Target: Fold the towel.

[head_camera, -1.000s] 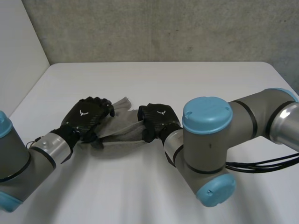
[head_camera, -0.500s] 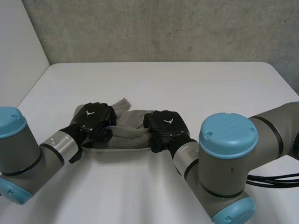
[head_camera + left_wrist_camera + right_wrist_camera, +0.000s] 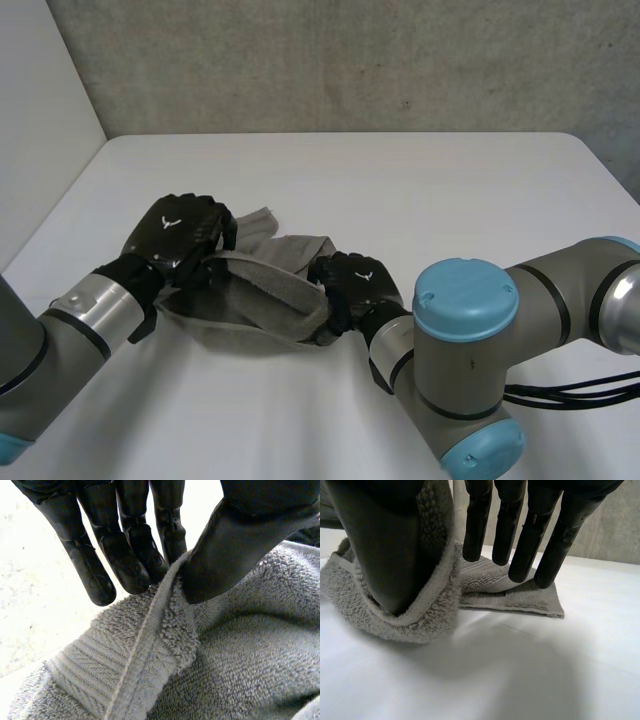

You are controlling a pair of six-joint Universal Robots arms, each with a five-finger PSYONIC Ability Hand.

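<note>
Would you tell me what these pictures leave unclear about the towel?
- Head view: both ends of the towel are hidden under the left hand and right hand.
- Left wrist view: the picture's edges cut the towel off.
- Right wrist view: the right hand's thumb and open fingers hide part of the towel.

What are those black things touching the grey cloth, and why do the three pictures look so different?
They are a robot's two hands, each at the end of a grey arm with blue caps. The wide picture comes from a camera behind and above the arms, looking down at the white table. In it, the left hand pinches one end of a grey towel, which hangs between it and the open right hand. The other two pictures come from small cameras on the wrists, so you look along each palm. In the left hand's close-up the towel's edge is caught between the thumb and the fingers; in the right hand's it only drapes over the thumb.
</note>
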